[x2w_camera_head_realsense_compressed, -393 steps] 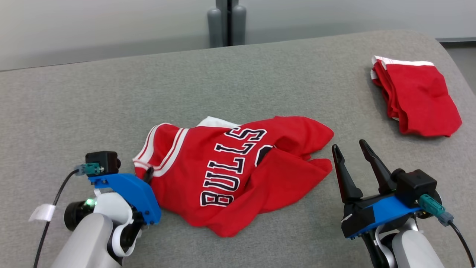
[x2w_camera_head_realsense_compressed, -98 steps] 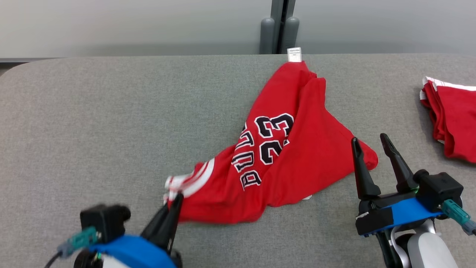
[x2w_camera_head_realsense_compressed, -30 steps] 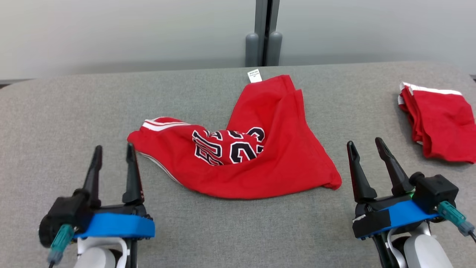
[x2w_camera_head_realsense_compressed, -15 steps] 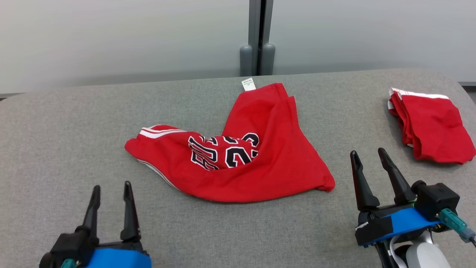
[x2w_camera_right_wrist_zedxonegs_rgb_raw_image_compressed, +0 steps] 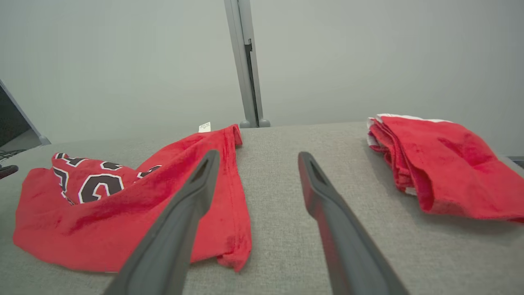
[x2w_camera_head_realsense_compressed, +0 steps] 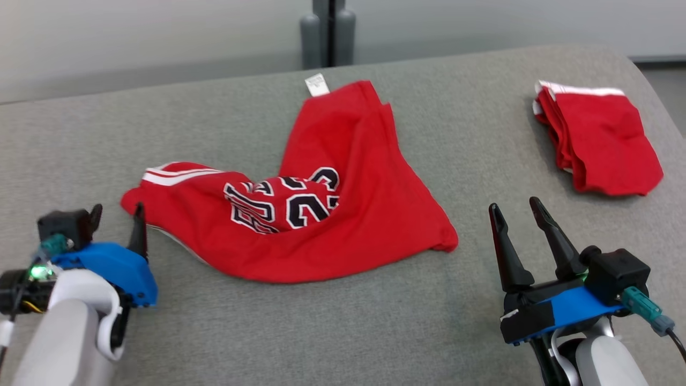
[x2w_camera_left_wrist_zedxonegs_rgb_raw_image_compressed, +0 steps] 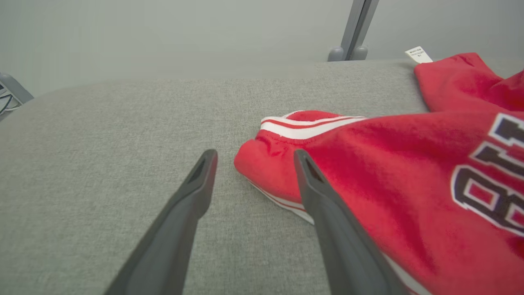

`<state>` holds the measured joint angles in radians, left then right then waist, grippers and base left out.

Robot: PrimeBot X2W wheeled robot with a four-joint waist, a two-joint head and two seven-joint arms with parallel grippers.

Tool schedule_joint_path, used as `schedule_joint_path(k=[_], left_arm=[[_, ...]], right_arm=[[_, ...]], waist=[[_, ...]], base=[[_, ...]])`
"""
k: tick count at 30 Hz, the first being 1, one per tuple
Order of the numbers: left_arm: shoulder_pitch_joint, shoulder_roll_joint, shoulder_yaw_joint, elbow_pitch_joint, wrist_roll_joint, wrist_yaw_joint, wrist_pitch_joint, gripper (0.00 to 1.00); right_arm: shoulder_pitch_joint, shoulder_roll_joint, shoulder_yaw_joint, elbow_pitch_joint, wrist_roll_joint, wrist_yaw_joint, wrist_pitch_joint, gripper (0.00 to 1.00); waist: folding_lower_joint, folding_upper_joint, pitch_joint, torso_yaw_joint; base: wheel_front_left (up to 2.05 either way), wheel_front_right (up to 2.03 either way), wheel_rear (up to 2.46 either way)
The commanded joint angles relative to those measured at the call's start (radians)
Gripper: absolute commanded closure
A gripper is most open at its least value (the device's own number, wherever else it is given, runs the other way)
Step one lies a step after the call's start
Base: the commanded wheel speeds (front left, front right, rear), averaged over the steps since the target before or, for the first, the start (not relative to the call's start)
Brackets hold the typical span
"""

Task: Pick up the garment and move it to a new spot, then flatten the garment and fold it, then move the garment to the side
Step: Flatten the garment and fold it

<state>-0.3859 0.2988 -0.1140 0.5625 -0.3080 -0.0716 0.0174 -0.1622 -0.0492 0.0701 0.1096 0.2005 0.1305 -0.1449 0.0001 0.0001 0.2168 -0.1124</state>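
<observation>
The garment [x2w_camera_head_realsense_compressed: 343, 214], a red jersey with black-and-white lettering and white-striped trim, lies crumpled in the middle of the grey table [x2w_camera_head_realsense_compressed: 80, 139]. A white tag [x2w_camera_head_realsense_compressed: 317, 84] marks its far end. My left gripper [x2w_camera_head_realsense_compressed: 118, 213] is open at the garment's left striped corner. In the left wrist view that corner of the garment [x2w_camera_left_wrist_zedxonegs_rgb_raw_image_compressed: 368, 164] sits between the spread fingers of the left gripper [x2w_camera_left_wrist_zedxonegs_rgb_raw_image_compressed: 254, 155], with nothing clamped. My right gripper [x2w_camera_head_realsense_compressed: 513, 206] stands open and empty just right of the garment's near right corner. From the right wrist, the right gripper [x2w_camera_right_wrist_zedxonegs_rgb_raw_image_compressed: 258, 155] points past the garment [x2w_camera_right_wrist_zedxonegs_rgb_raw_image_compressed: 123, 196].
A second red garment [x2w_camera_head_realsense_compressed: 600, 139], folded, lies at the table's back right and also shows in the right wrist view as the folded garment [x2w_camera_right_wrist_zedxonegs_rgb_raw_image_compressed: 442, 164]. A grey post [x2w_camera_head_realsense_compressed: 327, 27] stands behind the rear edge. The table rounds off at the far right.
The head camera has shifted, moving the whole picture left. My left gripper has moved forward to the garment's left corner. The garment and the right gripper have stayed put.
</observation>
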Motion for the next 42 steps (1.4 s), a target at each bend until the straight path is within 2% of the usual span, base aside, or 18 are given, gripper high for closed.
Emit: schedule_joint_path(k=[1, 7, 9, 13, 16, 19, 20, 21, 22, 24, 27, 32, 35, 38, 42], left_arm=[[-0.031, 0.014, -0.003, 0.020, -0.006, -0.009, 0.012, 0.00], [-0.134, 0.088, -0.032, 0.105, 0.006, -0.035, 0.103, 0.00], [-0.151, 0.091, -0.051, 0.130, 0.016, -0.029, 0.153, 0.00], [-0.185, 0.115, -0.104, 0.145, 0.010, -0.050, 0.266, 0.00], [-0.195, 0.132, -0.170, 0.125, -0.007, -0.059, 0.325, 0.00], [-0.186, 0.159, -0.303, 0.084, -0.063, -0.062, 0.399, 0.00], [-0.181, 0.171, -0.343, 0.067, -0.089, -0.062, 0.419, 0.04], [-0.180, 0.185, -0.378, 0.053, -0.116, -0.062, 0.440, 0.56], [-0.179, 0.201, -0.407, 0.042, -0.133, -0.062, 0.451, 1.00], [-0.176, 0.223, -0.438, 0.022, -0.163, -0.062, 0.455, 1.00], [-0.181, 0.250, -0.422, -0.008, -0.185, -0.060, 0.384, 1.00], [-0.129, 0.214, -0.319, -0.126, -0.240, 0.018, 0.182, 1.00], [-0.043, 0.210, -0.274, -0.264, -0.275, 0.064, 0.120, 1.00], [0.062, 0.224, -0.226, -0.446, -0.312, 0.127, 0.117, 1.00], [0.226, 0.241, -0.167, -0.714, -0.379, 0.228, 0.183, 1.00]], right_arm=[[-0.014, -0.003, -0.002, -0.008, -0.010, 0.001, 0.003, 0.00], [-0.018, -0.002, -0.014, -0.029, -0.022, 0.001, 0.004, 0.00], [-0.016, -0.002, -0.017, -0.038, -0.023, 0.001, 0.005, 0.00], [-0.018, -0.003, -0.019, -0.049, -0.023, 0.001, 0.008, 0.00], [-0.023, -0.002, -0.018, -0.054, -0.019, 0.001, 0.008, 0.00], [-0.028, -0.003, -0.017, -0.061, -0.016, 0.001, 0.008, 0.00], [-0.028, -0.003, -0.019, -0.065, -0.016, 0.001, 0.009, 0.00], [-0.028, -0.003, -0.021, -0.068, -0.015, 0.001, 0.009, 0.00], [-0.030, -0.002, -0.023, -0.070, -0.015, 0.001, 0.010, 0.00], [-0.034, -0.002, -0.030, -0.074, -0.014, 0.000, 0.009, 0.00], [-0.035, -0.002, -0.038, -0.076, -0.013, 0.001, 0.008, 0.00], [-0.022, -0.003, -0.047, -0.065, -0.008, 0.001, 0.000, 0.00], [-0.005, -0.003, -0.055, -0.053, -0.005, 0.001, -0.001, 0.00], [0.006, -0.003, -0.055, -0.043, 0.001, 0.001, -0.005, 0.00], [0.020, -0.003, -0.060, -0.033, 0.012, 0.001, -0.011, 0.00]], waist=[[-0.0001, -0.0001, 0.015, -0.008], [-0.0001, -0.0001, 0.077, -0.035], [-0.0001, -0.0001, 0.089, -0.037], [-0.0001, -0.0001, 0.103, -0.036], [-0.0001, -0.0001, 0.115, -0.031], [-0.0001, -0.0001, 0.131, -0.025], [-0.0001, -0.0001, 0.136, -0.022], [-0.0001, -0.0001, 0.141, -0.019], [-0.0001, -0.0001, 0.146, -0.015], [-0.0001, -0.0001, 0.154, -0.005], [-0.0001, -0.0001, 0.155, 0.014], [-0.0001, -0.0001, 0.116, 0.064], [-0.0001, -0.0001, 0.074, 0.109], [-0.0001, -0.0001, 0.033, 0.152], [-0.0001, -0.0001, -0.008, 0.207]], base=[[0.00, 0.00, 0.00], [0.00, 0.00, 0.00], [0.00, 0.00, 0.00], [0.00, 0.00, 0.00], [0.00, 0.00, 0.00], [0.00, 0.00, 0.00], [0.00, 0.00, 0.00], [0.00, 0.00, 0.00], [0.00, 0.00, 0.00], [0.00, 0.00, 0.00], [0.00, 0.00, 0.00], [0.00, 0.00, 0.00], [0.00, 0.00, 0.00], [0.00, 0.00, 0.00], [0.00, 0.00, 0.00]])
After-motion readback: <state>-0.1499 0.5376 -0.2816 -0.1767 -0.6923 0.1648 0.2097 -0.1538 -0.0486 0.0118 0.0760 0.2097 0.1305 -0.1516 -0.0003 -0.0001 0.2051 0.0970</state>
